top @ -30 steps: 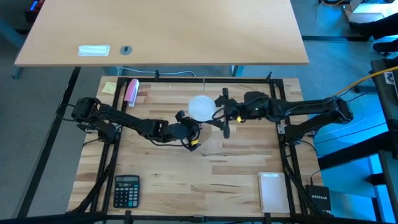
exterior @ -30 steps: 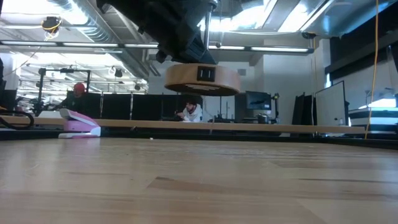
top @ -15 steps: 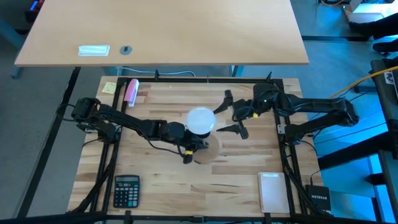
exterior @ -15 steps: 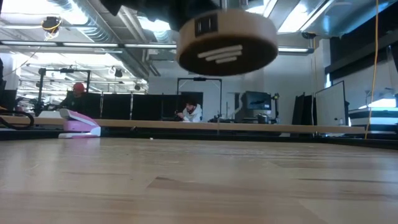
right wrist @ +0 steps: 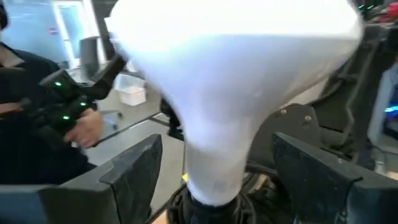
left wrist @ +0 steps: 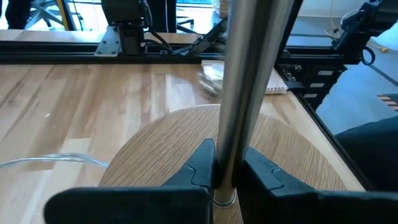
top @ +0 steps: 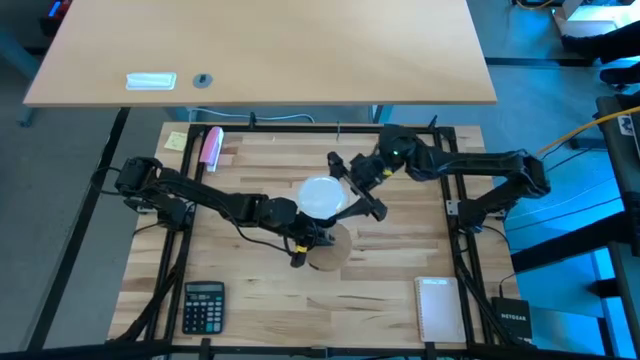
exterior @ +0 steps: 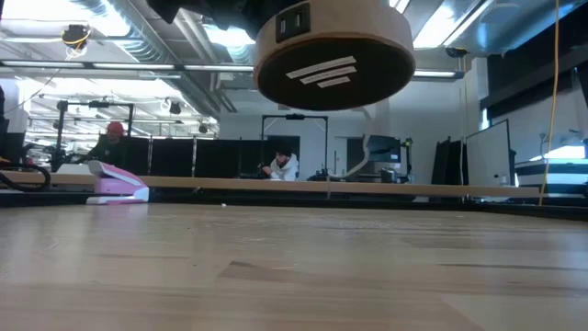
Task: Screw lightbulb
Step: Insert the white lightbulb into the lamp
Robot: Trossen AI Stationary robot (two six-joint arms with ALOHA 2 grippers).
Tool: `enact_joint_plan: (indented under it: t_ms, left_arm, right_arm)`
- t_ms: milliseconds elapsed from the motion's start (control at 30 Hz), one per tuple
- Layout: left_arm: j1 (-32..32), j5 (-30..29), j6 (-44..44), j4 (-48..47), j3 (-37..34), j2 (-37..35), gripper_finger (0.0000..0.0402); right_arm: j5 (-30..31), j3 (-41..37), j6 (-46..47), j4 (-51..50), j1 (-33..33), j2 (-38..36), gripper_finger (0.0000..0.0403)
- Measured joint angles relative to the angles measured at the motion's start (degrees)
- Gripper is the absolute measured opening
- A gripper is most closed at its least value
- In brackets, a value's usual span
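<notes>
the left gripper [left wrist: 225,177] pinches the lamp's metal rod [left wrist: 249,87] to steady it; the right gripper [top: 352,186], fingers wide, straddles the lightbulb [top: 322,195] to turn it.

Lightbulb [top: 322,194] sits between spread right pincer [top: 354,186] fingers; bare table [top: 390,270] toward notepad [top: 436,308].

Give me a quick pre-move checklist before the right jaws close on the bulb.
1. Left gripper shut on the metal rod of the lamp base: ok.
2. Lamp base held clear of the table: ok.
3. Lightbulb sits in the socket: ok; how far it is threaded, cannot tell.
4. Right gripper open, one finger on either side of the bulb neck: ok.
5. Fingers touching the bulb: not yet, gaps show both sides.
6. Calculator and notepad away from the arms: ok.
</notes>
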Motion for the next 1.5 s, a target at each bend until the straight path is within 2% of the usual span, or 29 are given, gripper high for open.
enact_joint_plan:
  t_ms: [200,567,700,933,1033,1200,1500]
  left_arm:
    - [-0.1,0.1,0.3,-0.8,0.0,0.0,0.0027]
    - [-0.3,0.6,-0.3,-1.1,0.0,0.0,0.0027]
    - [-0.3,0.6,-0.3,-1.1,0.0,0.0,0.0027]
    - [-0.3,0.6,-0.7,-1.1,0.0,0.0,0.0027]
    - [-0.2,0.3,-1.6,-1.3,0.0,0.1,0.0027]
    - [-0.2,-3.9,-3.7,-2.0,-0.2,0.1,0.0027]
    - [-0.5,-19.8,-8.5,-7.7,-0.2,-1.8,0.0027]
  right_arm:
    - [-6.8,5.7,0.2,-5.3,-1.6,3.6,0.0303]
    - [-7.9,5.8,-0.4,-5.4,-1.5,4.9,0.0295]
    - [-8.3,5.8,-0.4,-5.6,-1.5,5.1,0.0255]
    - [-8.1,5.8,-0.5,-5.9,-1.5,5.1,0.0149]
    - [-5.0,5.8,-0.5,-8.3,-1.5,4.6,0.0147]
    - [2.0,5.8,-1.5,-11.9,-1.5,3.9,0.0147]
    - [27.1,6.0,-6.5,-17.4,3.7,1.5,0.0147]
